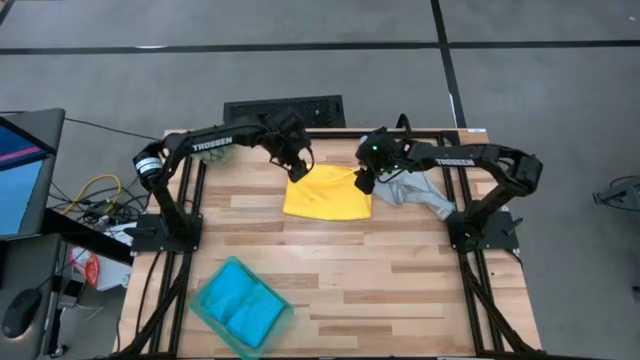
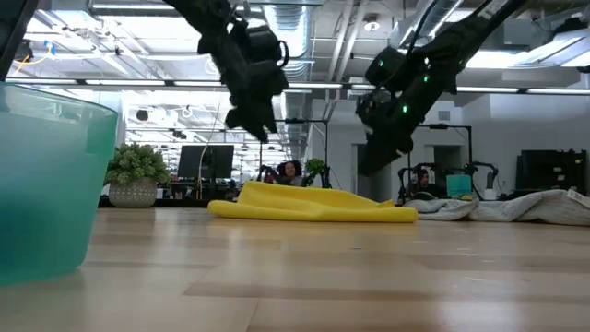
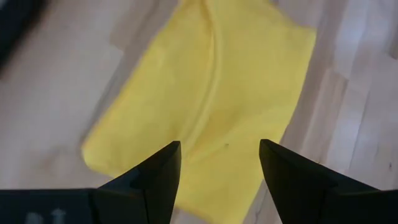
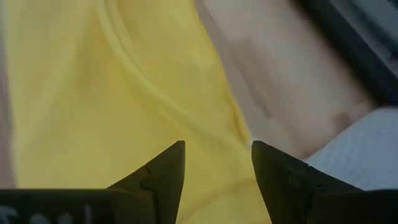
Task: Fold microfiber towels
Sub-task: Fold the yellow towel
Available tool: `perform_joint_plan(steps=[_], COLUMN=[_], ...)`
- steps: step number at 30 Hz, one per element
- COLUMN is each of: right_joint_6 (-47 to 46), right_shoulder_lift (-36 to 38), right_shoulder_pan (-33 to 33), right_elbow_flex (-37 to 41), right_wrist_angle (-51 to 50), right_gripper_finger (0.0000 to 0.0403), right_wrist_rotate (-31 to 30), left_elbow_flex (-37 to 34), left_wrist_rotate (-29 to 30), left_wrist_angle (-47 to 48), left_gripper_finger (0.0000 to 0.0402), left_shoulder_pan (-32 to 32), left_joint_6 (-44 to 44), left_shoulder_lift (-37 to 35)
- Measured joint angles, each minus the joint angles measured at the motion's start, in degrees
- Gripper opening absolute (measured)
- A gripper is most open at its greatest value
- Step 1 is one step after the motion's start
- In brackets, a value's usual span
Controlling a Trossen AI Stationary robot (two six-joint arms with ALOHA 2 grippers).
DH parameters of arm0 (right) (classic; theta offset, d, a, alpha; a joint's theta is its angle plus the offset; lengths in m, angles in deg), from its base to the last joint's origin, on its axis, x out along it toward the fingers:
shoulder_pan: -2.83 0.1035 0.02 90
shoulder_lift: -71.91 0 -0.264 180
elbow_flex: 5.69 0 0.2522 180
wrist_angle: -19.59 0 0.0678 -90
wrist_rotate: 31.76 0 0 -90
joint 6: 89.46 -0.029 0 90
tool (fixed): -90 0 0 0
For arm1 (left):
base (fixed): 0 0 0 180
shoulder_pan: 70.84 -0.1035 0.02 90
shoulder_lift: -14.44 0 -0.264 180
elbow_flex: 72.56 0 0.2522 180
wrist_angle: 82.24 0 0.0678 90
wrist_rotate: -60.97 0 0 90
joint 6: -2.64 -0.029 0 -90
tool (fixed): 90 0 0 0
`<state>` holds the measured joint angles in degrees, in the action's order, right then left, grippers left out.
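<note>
You see a yellow microfiber towel (image 1: 327,193) lying folded flat at the table's far middle, a crumpled light grey towel (image 1: 418,194) just beside it, and bright blue towels (image 1: 240,303) in the teal bin.

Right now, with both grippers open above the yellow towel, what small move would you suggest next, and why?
Probably lower the left gripper and right gripper onto the yellow towel edge: both hang open and empty above it, and it lies folded once.
</note>
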<state>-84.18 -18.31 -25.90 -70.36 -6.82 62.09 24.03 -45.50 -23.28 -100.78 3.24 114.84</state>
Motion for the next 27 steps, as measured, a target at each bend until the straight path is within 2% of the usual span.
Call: perform_joint_plan(steps=[5, 12, 16, 22, 23, 27], right_joint_6=[0.8, -0.2, -0.9, -3.8, -3.9, -5.8], right_shoulder_lift=[-5.4, -8.9, -8.6, -5.5, -4.8, -3.3], right_shoulder_pan=[-1.5, -2.3, -2.3, -2.7, -2.9, -3.5], right_elbow_flex=[0.1, 0.1, 0.1, 0.1, 0.1, 0.1], right_wrist_angle=[0.2, 1.4, 1.1, 0.7, 0.7, 0.6], right_gripper_finger=[0.0208, 0.02, 0.0156, 0.0027, 0.0015, 0.0031], right_wrist_rotate=[0.8, 0.7, 0.5, 0.5, 0.5, -0.5], left_elbow_flex=[-7.9, -15.8, -17.8, -21.7, -22.6, -25.4], left_wrist_rotate=[-3.0, -1.2, -0.8, 1.1, 1.3, 1.7], left_wrist_angle=[-6.1, -13.4, -14.2, -18.7, -20.3, -24.1], left_gripper_finger=[0.021, 0.021, 0.021, 0.021, 0.021, 0.021], left_shoulder_pan=[1.2, 2.6, 2.6, 2.6, 2.6, 2.6], left_joint_6=[2.2, 3.5, 3.7, 3.7, 4.3, 6.0], left_shoulder_lift=[0.0, 0.0, 0.0, 0.0, 0.0, 0.0])
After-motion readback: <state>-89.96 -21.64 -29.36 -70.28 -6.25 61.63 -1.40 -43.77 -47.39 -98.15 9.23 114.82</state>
